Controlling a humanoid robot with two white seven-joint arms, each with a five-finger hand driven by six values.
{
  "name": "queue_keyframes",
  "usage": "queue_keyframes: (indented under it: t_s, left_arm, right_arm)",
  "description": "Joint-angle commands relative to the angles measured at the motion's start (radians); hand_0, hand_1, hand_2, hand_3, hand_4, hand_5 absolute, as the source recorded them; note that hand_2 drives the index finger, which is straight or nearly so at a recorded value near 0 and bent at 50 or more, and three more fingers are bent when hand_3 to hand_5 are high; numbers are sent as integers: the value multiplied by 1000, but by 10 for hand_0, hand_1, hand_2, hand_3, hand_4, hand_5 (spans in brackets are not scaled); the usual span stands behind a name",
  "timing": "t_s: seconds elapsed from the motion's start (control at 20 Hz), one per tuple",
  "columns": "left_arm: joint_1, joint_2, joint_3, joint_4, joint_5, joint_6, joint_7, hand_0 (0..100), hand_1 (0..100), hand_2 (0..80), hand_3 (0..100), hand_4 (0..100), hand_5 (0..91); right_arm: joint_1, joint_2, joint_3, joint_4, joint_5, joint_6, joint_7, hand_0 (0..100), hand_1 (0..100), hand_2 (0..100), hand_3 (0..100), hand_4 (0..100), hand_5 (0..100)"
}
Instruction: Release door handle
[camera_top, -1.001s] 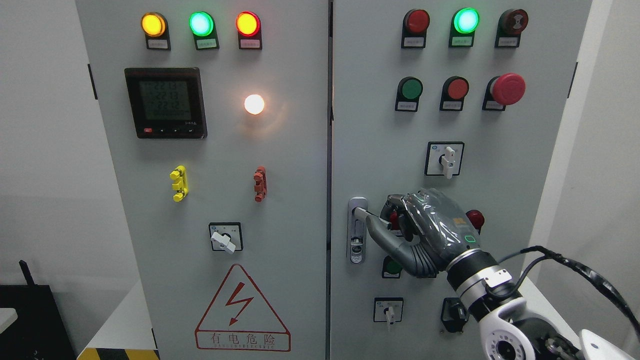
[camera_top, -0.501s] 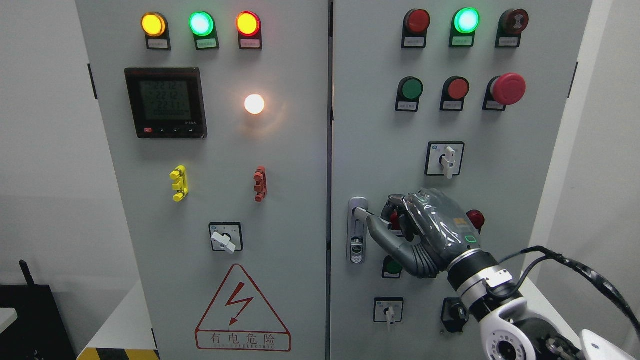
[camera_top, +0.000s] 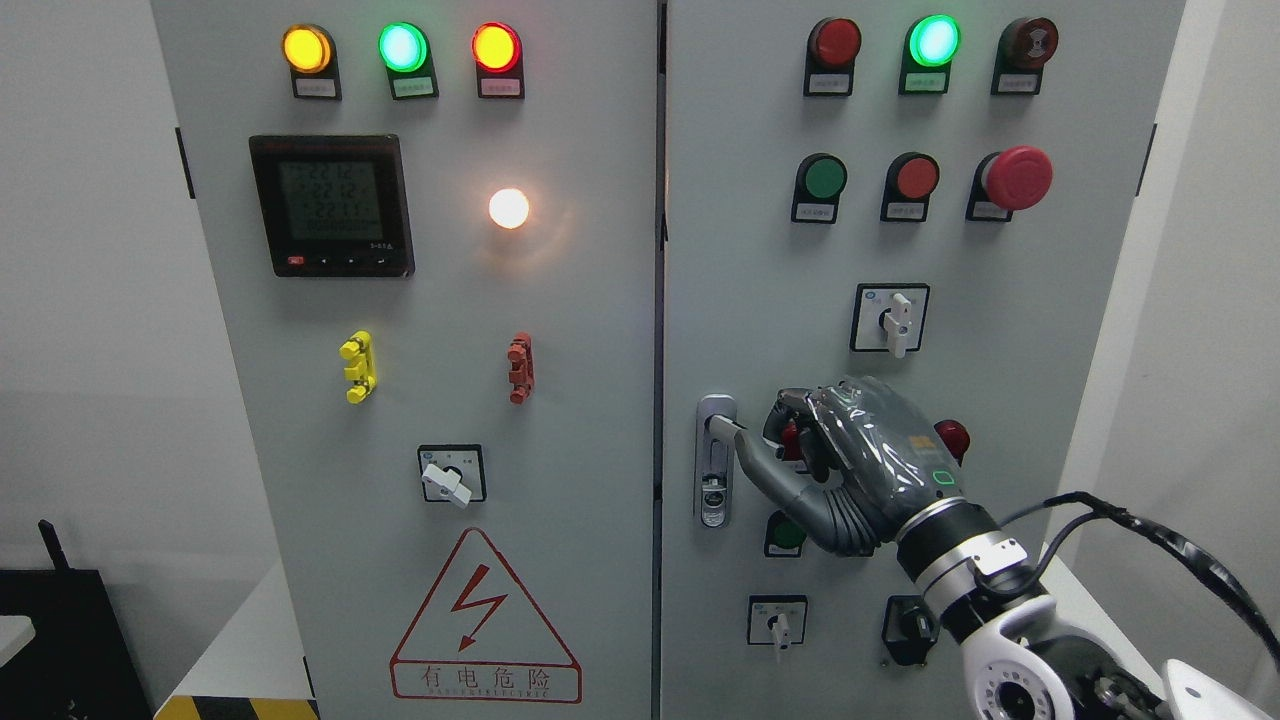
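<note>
The silver door handle sits on the right cabinet door, near its left edge. My right hand's thumb reaches to it from the right. The grey fingers curl in the air right of the handle, and the thumb lies under them, pointing at the handle plate. Only that hand's thumb tip is at the door handle. Its arm comes in from the lower right. My left arm does not show.
Both grey cabinet doors look shut, with a dark seam between them. Push buttons, lamps and rotary switches cover the right door around my hand. A red mushroom button sticks out above. A black cable loops off my forearm.
My right hand has not moved, with its fingers still curled beside the handle. The meter's digits changed.
</note>
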Motion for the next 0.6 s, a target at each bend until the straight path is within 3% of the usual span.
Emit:
queue_keyframes:
  t_s: [0.0,0.55]
  left_arm:
    - [31,0,0,-31,0,0,1,120,389,0,0,0,0]
    - [31,0,0,-31,0,0,1,120,389,0,0,0,0]
  right_arm:
    - [0,-6,-4,-1,0,-2,0,540,105,766,1000,1000,1000]
    - [11,-11,-5,-2,0,-2,-6,541,109,774,1000,1000,1000]
